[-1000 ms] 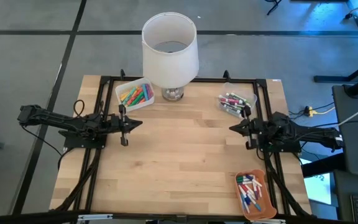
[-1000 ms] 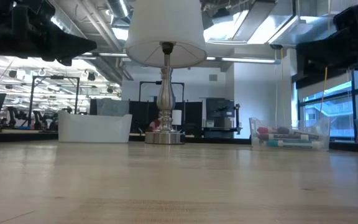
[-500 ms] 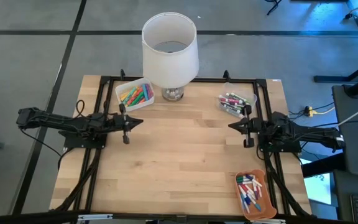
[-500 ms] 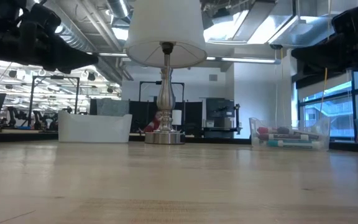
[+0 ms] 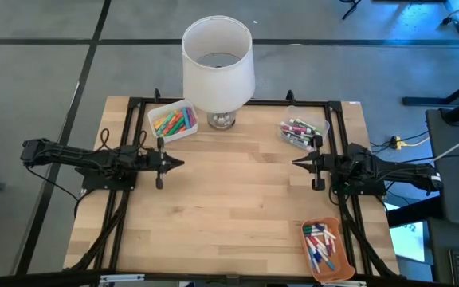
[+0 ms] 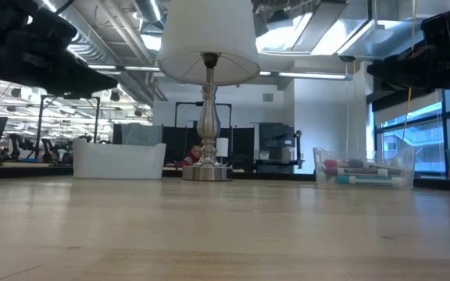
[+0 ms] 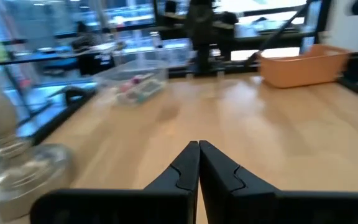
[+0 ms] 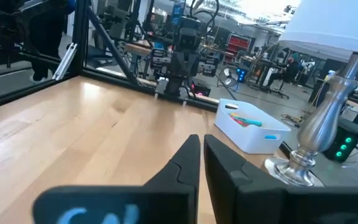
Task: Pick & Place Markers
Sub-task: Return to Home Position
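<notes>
The left claw point(image 5: 174, 163) hung over the left side of the wooden surface point(image 5: 237, 207). Its two fingers were pressed together, tip to tip, and pointed toward the middle. Facing it from the right side was the right claw point(image 5: 300, 163), its fingers likewise drawn together. The two tips were well apart, with open wood between them.

The markers point(image 5: 322, 241) all lay in containers around the edge. A heap of red, blue and white ones filled the orange bin point(image 5: 337, 231) at the front right corner, beside the right arm. Orange, yellow and green ones lay in the white bin point(image 5: 156, 113) at the back left, just beside the foot of a tall lamp point(image 5: 217, 60). Purple, green and pale ones lay in the clear bin point(image 5: 320, 125) at the back right.
</notes>
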